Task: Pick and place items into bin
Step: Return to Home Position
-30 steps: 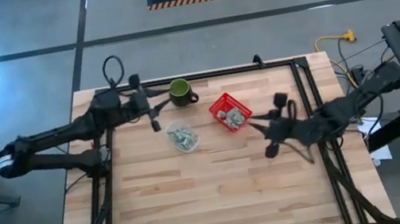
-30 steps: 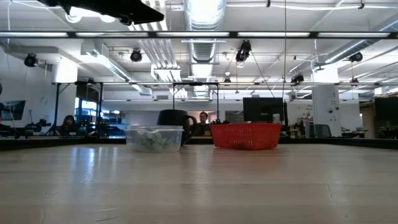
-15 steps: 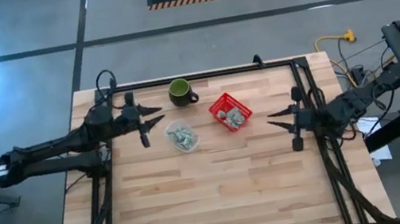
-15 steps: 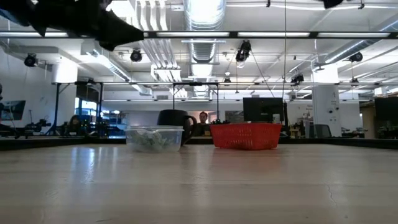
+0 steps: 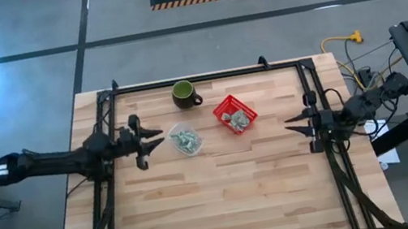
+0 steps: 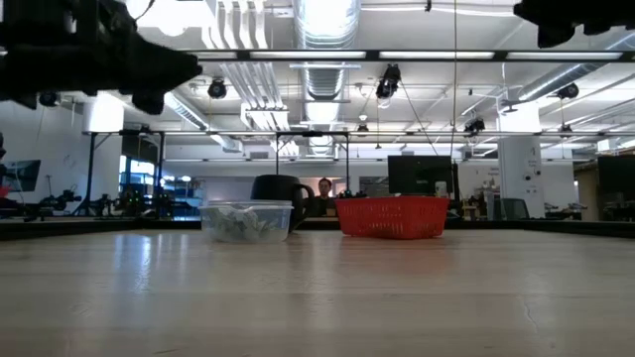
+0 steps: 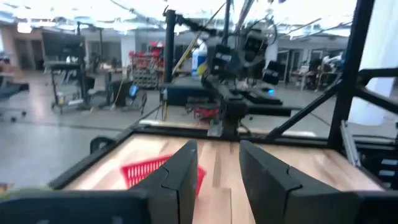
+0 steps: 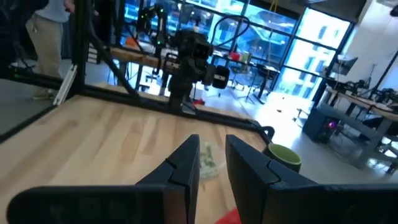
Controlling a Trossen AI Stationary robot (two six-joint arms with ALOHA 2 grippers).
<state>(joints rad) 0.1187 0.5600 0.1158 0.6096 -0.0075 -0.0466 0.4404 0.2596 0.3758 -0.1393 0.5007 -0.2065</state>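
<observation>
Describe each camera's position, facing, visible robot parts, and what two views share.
High: overhead, looking down on table; both arms show.
Low: table height, facing red bin and transparent bin; arms above.
Left wrist: faces right arm; own fingers show.
Right wrist: faces left arm, mug; own fingers show.
Shared: red bin, high and low.
</observation>
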